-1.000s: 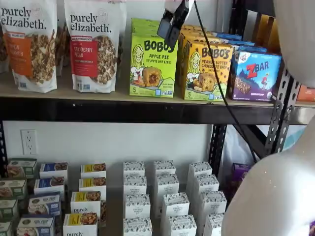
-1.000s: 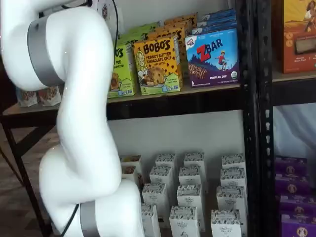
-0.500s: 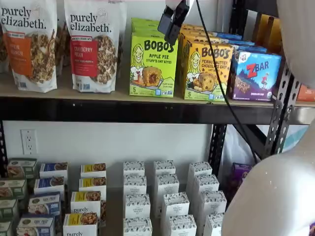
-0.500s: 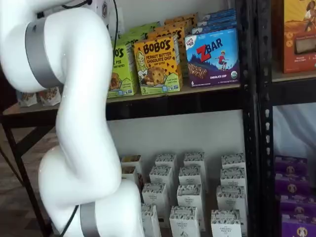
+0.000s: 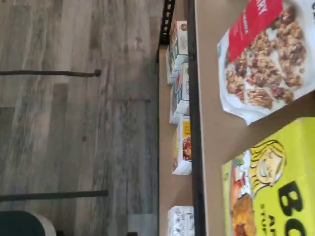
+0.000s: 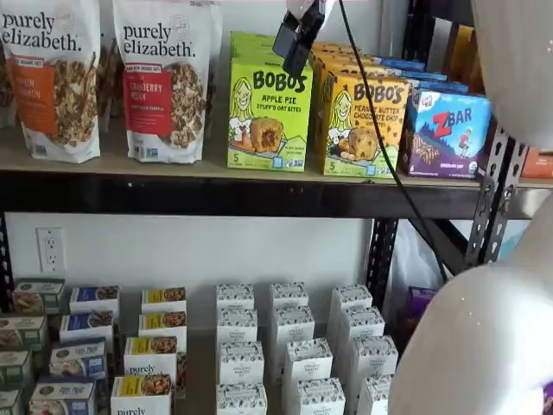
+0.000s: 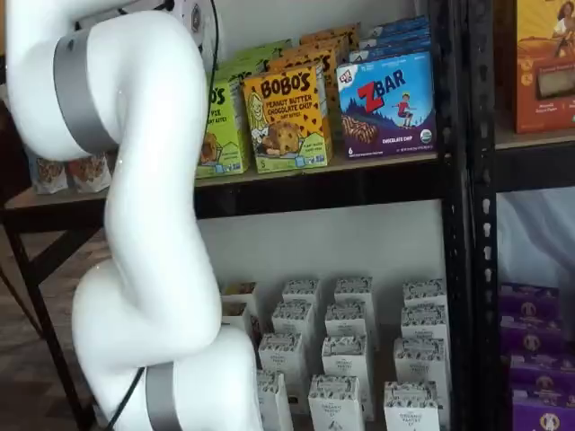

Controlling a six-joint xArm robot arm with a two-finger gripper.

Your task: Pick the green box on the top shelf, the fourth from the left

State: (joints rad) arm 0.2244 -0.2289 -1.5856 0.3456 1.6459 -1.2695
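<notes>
Top shelf (image 6: 216, 194), shelf view count: 2 Purely Elizabeth granola bags (image 6: 168, 78), 1 green box (image 6: 270, 112) front-facing with more of the same lined up behind it, 1 yellow-orange Bobo's peanut butter box (image 6: 361, 121) fronting its own row, 1 blue ZBar box (image 6: 447, 131) fronting a row too. Green box stands upright on the tan board, granola bag at its 9 o'clock, peanut butter box just beside at 3 o'clock.

Gripper (image 6: 294, 39) hangs from the view's upper edge at the green box's 12 o'clock, near its top right corner; not touching, nothing held. Fingers seen side-on, but they stand spread apart. Black cable (image 6: 380, 130) drops past the peanut butter box.

Lower level: rows of small white cartons (image 6: 298, 354), roughly a dozen visible, plus mixed small boxes (image 6: 86, 346) at 9 o'clock of them.

Wrist view: green box (image 5: 275, 191) front, granola bag (image 5: 268, 59), shelf rail (image 5: 194, 118).

White arm (image 7: 135, 215) blocks most of the green box (image 7: 220, 130) in a shelf view.
</notes>
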